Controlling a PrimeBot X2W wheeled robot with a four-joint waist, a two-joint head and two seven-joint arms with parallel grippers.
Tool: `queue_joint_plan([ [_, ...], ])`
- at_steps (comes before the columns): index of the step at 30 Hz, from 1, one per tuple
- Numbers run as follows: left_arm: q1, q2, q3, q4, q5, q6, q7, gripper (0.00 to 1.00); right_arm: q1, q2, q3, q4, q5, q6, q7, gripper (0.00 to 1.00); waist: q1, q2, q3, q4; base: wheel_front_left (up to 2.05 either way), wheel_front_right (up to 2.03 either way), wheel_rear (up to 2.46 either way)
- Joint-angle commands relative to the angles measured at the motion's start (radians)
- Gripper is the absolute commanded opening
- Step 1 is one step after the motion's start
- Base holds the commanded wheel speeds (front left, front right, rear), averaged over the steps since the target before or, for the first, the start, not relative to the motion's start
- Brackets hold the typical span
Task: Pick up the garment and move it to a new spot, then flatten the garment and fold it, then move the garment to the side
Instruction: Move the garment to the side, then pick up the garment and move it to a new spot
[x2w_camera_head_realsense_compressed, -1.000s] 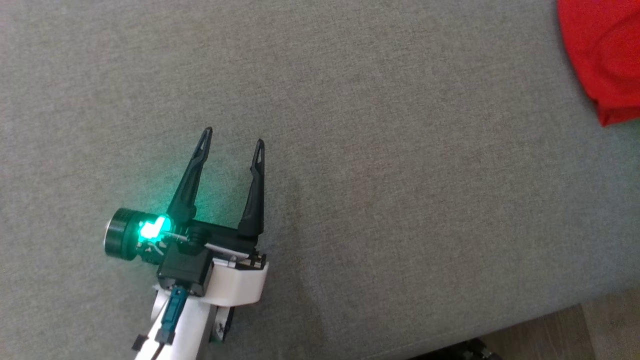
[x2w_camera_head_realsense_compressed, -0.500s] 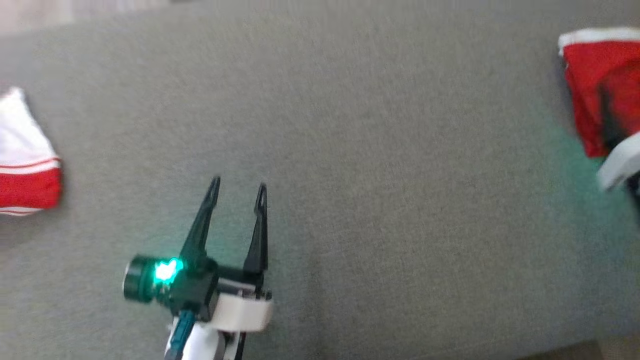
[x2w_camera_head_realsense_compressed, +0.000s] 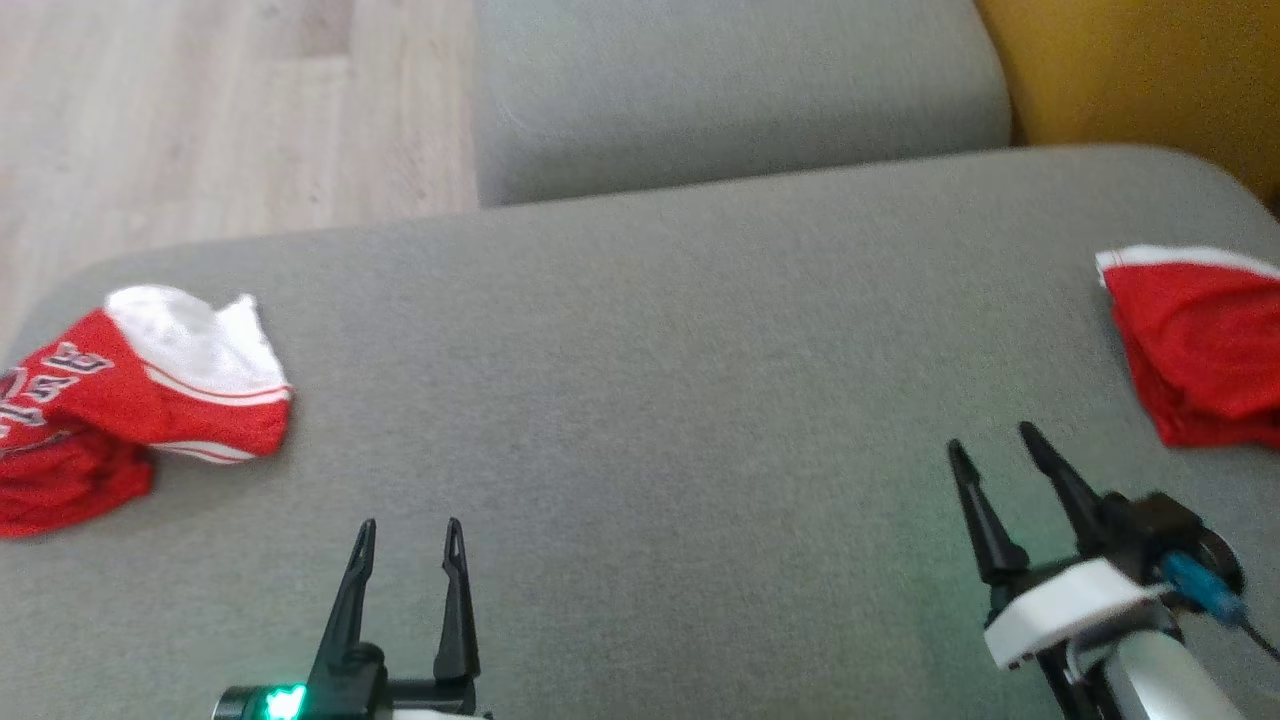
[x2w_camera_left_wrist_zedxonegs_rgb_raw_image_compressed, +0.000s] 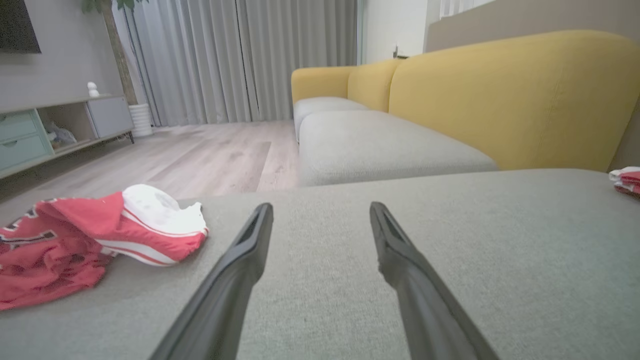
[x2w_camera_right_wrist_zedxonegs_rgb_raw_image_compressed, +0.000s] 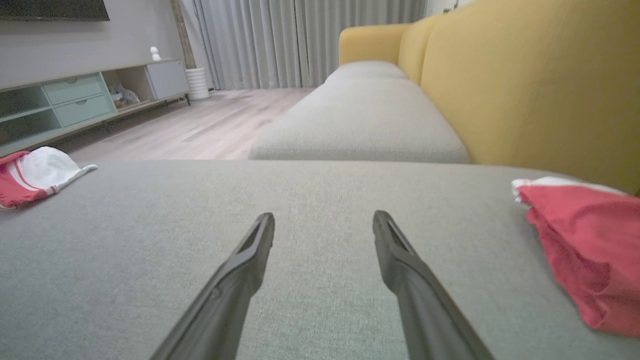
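A folded red garment (x2w_camera_head_realsense_compressed: 1200, 350) with a white edge lies at the far right of the grey sofa cushion (x2w_camera_head_realsense_compressed: 650, 400). My right gripper (x2w_camera_head_realsense_compressed: 990, 437) stands open just left of it and nearer me, holding nothing. In the right wrist view the folded garment (x2w_camera_right_wrist_zedxonegs_rgb_raw_image_compressed: 585, 235) lies to the right of the open right gripper (x2w_camera_right_wrist_zedxonegs_rgb_raw_image_compressed: 324, 215). A crumpled red and white jersey (x2w_camera_head_realsense_compressed: 130, 400) lies at the cushion's left end. My left gripper (x2w_camera_head_realsense_compressed: 411, 525) is open and empty at the near edge; in its wrist view the left gripper (x2w_camera_left_wrist_zedxonegs_rgb_raw_image_compressed: 320, 205) has the jersey (x2w_camera_left_wrist_zedxonegs_rgb_raw_image_compressed: 75, 240) on its left.
A second grey cushion (x2w_camera_head_realsense_compressed: 730, 90) adjoins the far side, with the yellow backrest (x2w_camera_head_realsense_compressed: 1130, 70) at the top right. Wooden floor (x2w_camera_head_realsense_compressed: 200, 110) lies beyond the cushion's rounded left corner. A low cabinet (x2w_camera_right_wrist_zedxonegs_rgb_raw_image_compressed: 75, 100) and curtains stand across the room.
The head camera has swung up and back, bringing both cushion ends into view. My right gripper has let go of the folded red garment and drawn back, open. The left gripper stays open.
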Motion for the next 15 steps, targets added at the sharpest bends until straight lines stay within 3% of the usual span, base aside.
queue_joint_plan([
  [1, -0.007, -0.006, 0.043, -0.057, 0.022, 0.002, -0.005, 1.00, 0.056, 0.040, -0.087, -0.140, -0.111, 0.008, -0.014, 1.00, 0.0003, -0.0001, -0.067, 0.051, 0.00, 0.00, 0.00],
  [7, 0.042, -0.006, 0.051, -0.079, 0.031, -0.007, -0.005, 1.00, 0.234, 0.152, -0.216, -0.280, -0.215, 0.008, -0.014, 1.00, 0.0003, -0.0001, -0.117, 0.082, 0.00, 0.00, 0.00],
  [15, 0.081, -0.006, 0.070, -0.067, 0.041, -0.015, -0.005, 1.00, 0.307, 0.181, -0.230, -0.301, -0.257, 0.008, -0.014, 1.00, 0.0003, -0.0001, -0.145, 0.081, 0.00, 0.00, 0.00],
])
